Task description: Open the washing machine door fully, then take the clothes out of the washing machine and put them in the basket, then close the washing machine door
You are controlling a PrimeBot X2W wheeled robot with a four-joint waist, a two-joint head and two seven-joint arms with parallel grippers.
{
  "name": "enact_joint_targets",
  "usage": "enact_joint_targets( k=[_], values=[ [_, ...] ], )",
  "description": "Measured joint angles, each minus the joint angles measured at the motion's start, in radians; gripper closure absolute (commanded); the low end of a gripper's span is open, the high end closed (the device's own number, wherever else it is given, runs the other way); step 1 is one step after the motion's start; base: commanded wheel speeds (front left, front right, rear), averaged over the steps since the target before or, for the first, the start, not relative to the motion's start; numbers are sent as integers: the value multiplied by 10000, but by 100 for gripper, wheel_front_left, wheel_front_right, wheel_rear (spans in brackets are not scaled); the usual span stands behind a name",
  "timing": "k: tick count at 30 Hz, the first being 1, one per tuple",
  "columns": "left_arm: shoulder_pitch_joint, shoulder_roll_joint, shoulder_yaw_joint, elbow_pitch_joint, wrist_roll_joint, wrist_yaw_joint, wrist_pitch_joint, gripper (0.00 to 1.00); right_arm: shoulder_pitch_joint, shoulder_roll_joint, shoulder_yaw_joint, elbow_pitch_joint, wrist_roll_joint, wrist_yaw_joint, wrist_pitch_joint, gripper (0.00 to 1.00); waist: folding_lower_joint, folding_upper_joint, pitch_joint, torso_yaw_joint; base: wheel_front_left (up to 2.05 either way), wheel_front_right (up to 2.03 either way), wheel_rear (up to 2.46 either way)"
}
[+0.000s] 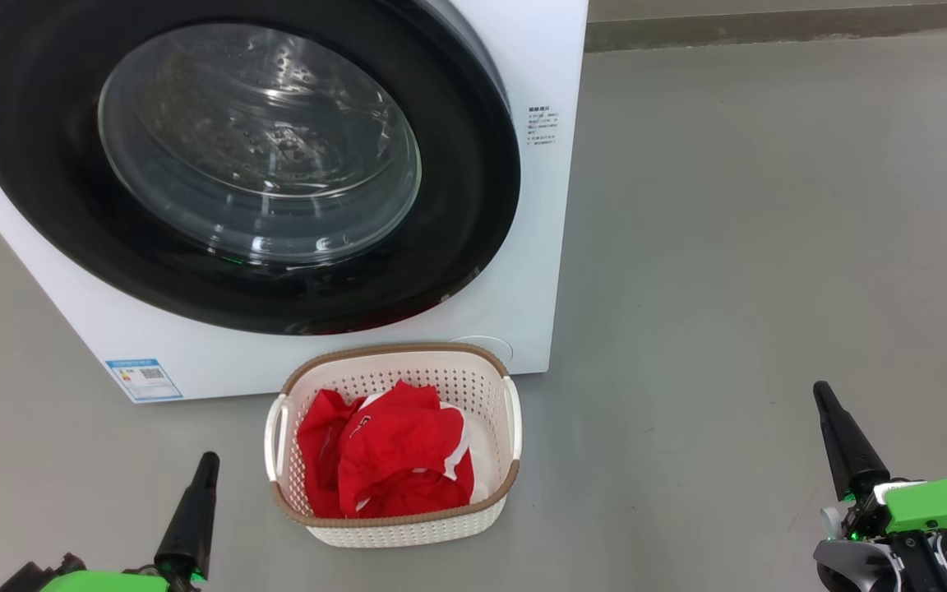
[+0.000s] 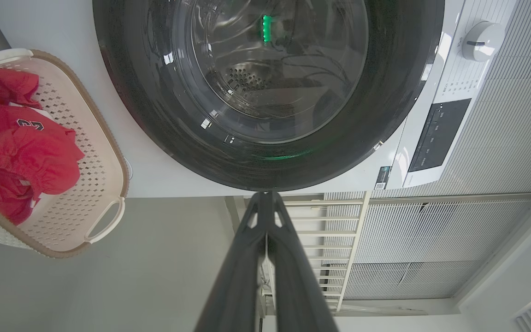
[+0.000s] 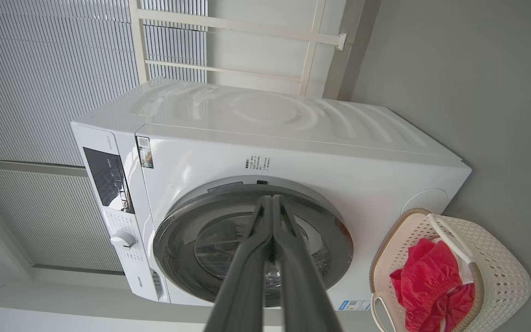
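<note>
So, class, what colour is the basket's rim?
The rim is brown with a woven look, and it shows best in the head view.

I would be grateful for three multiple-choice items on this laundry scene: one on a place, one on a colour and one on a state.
1. Where do the clothes lie?
A. inside the washing machine
B. in the basket
C. on top of the washing machine

2. What colour is the wide rim of the washing machine door?
A. white
B. red
C. black

3. How does the door stand?
A. shut
B. half open
C. fully open

Answers:
1 B, the red garments lie heaped inside the perforated basket on the floor side of the machine.
2 C, the ring around the window is glossy black.
3 A, the door sits flush against the white front in the right wrist view.
</note>
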Motion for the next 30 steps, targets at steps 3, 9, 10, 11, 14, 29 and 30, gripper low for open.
enact_joint_targets(
  k=[3, 9, 10, 11, 14, 29, 30],
  values=[
    [0, 0, 4, 0, 0, 0, 17, 100, 0, 2, -4, 0, -2, 0, 0, 100, 0, 0, 0, 0, 0, 0, 0],
    [0, -2, 15, 0, 2, 0, 27, 100, 0, 6, -12, 0, -12, 0, 4, 100, 0, 0, 0, 0, 0, 0, 0],
    [0, -2, 17, 0, 2, 0, 27, 100, 0, 8, -12, 0, -12, 0, 10, 100, -1, 0, 0, 0, 0, 0, 0],
    [0, -2, 19, 0, 2, 0, 27, 100, 0, 10, -13, 0, -12, 0, 12, 100, 0, 0, 0, 0, 0, 0, 0],
    [0, -4, 23, 0, 2, 0, 27, 100, -1, 12, -17, 0, -13, 0, 12, 100, 0, 0, 0, 0, 0, 0, 0],
    [0, -12, 36, 0, 2, 0, 29, 100, -1, 19, -33, 2, -13, 0, 44, 100, -1, 0, 0, 0, 0, 0, 0],
    [0, -13, 36, 0, 2, 0, 29, 100, -1, 19, -33, 2, -13, 0, 44, 100, -1, 0, 0, 0, 0, 0, 0]
  ],
)
